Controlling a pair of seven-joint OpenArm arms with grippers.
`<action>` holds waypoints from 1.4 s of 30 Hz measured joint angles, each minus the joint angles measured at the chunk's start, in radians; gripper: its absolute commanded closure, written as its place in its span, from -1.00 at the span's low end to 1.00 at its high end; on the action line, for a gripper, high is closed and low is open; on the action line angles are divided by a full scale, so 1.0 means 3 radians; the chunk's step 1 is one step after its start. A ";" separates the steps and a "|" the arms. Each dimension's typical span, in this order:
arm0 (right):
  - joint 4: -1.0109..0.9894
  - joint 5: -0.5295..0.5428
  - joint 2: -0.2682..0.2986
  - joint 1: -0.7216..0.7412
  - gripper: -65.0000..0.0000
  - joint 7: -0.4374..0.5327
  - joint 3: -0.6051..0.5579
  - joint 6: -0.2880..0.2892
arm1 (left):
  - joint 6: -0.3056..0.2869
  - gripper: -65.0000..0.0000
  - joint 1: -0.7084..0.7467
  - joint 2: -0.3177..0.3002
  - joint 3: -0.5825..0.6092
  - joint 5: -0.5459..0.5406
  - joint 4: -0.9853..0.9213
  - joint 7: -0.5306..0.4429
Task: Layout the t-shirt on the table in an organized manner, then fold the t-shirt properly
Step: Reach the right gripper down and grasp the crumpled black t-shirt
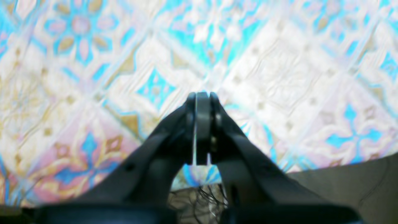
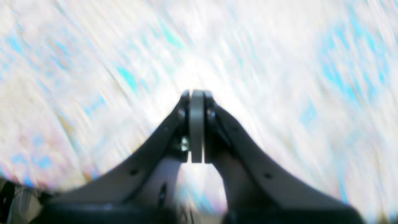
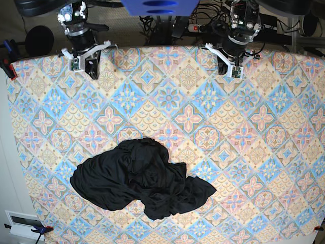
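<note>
T-shirt [image 3: 139, 180] lies crumpled in a black heap on the table [image 3: 264, 152], lower-left of centre in the base view, near the bottom edge, sleeves not distinguishable in the bunched folds. Going left to right in that view: right gripper [image 3: 92, 69] sits at the top-left table edge, well apart from the t-shirt, holding nothing; left gripper [image 3: 227, 65] sits at the top-right edge, also well apart from the cloth, holding nothing. Right wrist view: right gripper [image 2: 196, 93] has its jaws pressed together, pads meeting with nothing between them, over a blurred pastel tablecloth. Left wrist view: left gripper [image 1: 202, 95] likewise has jaws together on nothing, above blue, pink and cream diamond tiles; the table edge and some dark cables [image 1: 199, 199] show just below it.
</note>
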 measured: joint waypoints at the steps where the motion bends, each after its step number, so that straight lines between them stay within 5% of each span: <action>1: 0.0005 -0.0003 0.0057 0.0112 1.00 -0.0106 -0.0075 0.0014 | 0.0000 0.99 -0.0084 0.0001 0.0001 -0.0003 -0.0004 0.0142; 7: -0.0013 -0.0003 0.0107 0.0905 1.00 -0.0749 -0.0534 0.0011 | 0.0009 0.99 -0.0495 0.0008 0.0000 -0.0163 -0.0005 0.0247; 12: -0.0114 -0.0001 0.0092 0.1383 0.95 -0.0744 -0.0778 -0.0003 | 0.0013 0.99 -0.0664 -0.0001 -0.0003 -0.0168 -0.0010 0.0253; 15: -0.0334 -0.0010 -0.0080 0.1642 0.73 -0.0781 -0.0871 -0.0037 | 0.0013 0.96 -0.0745 0.0004 0.0001 -0.0173 -0.0033 0.0238; 20: -0.0725 -0.0004 -0.0074 0.2078 0.43 -0.0804 -0.1100 -0.0014 | 0.0027 0.75 -0.0811 0.0000 0.0006 -0.0159 -0.0141 0.0263; 29: -0.1588 -0.0692 -0.0098 0.2968 0.32 -0.0777 -0.1794 0.0018 | 0.0013 0.57 -0.0819 0.0000 0.0000 -0.0170 -0.0140 0.0262; 36: -0.2060 -0.0698 -0.0251 0.3231 0.29 -0.0814 -0.1895 0.0029 | 0.0011 0.57 -0.0819 0.0000 0.0000 -0.0170 -0.0141 0.0261; 42: -0.2233 -0.0730 -0.0323 0.3463 -0.07 -0.0795 -0.1871 -0.0027 | 0.0014 0.57 -0.0821 0.0001 0.0000 -0.0172 -0.0141 0.0262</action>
